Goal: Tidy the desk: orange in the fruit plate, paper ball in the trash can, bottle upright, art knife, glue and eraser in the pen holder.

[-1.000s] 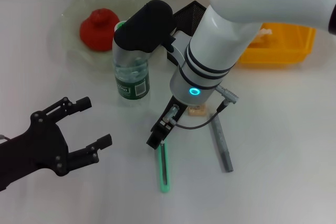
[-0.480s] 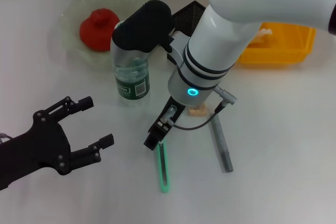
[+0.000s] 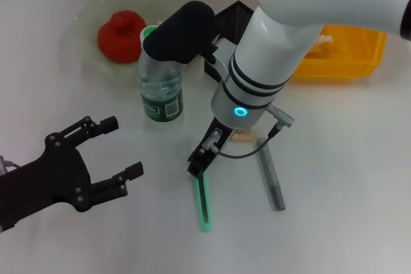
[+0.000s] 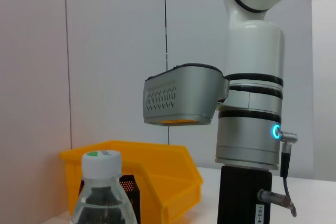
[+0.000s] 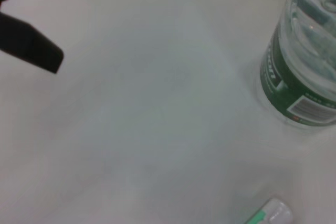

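Head view shows your right gripper (image 3: pixel 200 162) low over the green-edged art knife (image 3: pixel 203 205) lying flat; whether it's spread, you cannot tell. Left gripper (image 3: pixel 110 152) hangs spread, idle. Left wrist view: clear green-labelled bottle (image 4: pixel 101 192) upright. Right wrist view: knife tip (image 5: pixel 269 214) ahead, so lower and pinch.

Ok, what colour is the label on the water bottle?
Green with white print; the bottle shows it best in the right wrist view.
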`<state>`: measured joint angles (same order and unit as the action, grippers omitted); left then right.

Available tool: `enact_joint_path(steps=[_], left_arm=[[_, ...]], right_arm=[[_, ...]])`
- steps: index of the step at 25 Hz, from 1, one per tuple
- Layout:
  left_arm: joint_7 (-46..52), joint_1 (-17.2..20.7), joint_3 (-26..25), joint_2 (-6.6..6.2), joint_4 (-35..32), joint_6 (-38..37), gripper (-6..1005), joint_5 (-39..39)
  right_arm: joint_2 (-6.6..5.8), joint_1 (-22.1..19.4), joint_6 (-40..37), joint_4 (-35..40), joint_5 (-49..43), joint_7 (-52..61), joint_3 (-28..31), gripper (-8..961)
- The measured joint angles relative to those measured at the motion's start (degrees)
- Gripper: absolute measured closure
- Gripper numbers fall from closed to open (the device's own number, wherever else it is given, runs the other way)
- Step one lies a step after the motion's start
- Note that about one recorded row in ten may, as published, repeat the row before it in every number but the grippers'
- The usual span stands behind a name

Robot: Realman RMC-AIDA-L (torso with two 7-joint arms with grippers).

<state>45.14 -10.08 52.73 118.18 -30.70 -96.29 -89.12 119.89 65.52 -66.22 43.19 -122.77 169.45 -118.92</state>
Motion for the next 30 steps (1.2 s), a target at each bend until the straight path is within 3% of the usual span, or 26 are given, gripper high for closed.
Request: enact_joint_path(steps=[3,18,30], left_arm=[[0.0,-0.1,0.0,-0.05,0.2,0.0,157,0.0],[-0.8,-0.2,0.0,0.02,0.3,0.0,157,0.0],[-0.8,-0.6,0.0,0.03,0.3,0.1,157,0.0]], right_arm=[[0.0,-0.1,0.0,0.0,0.0,0.0,0.0,526],[0.01,-0.1,-0.8,-0.9,1.9,0.0,3.9,523],[0.09,1.6,-0.3,-4.2,3.3,0.1,3.6,519]])
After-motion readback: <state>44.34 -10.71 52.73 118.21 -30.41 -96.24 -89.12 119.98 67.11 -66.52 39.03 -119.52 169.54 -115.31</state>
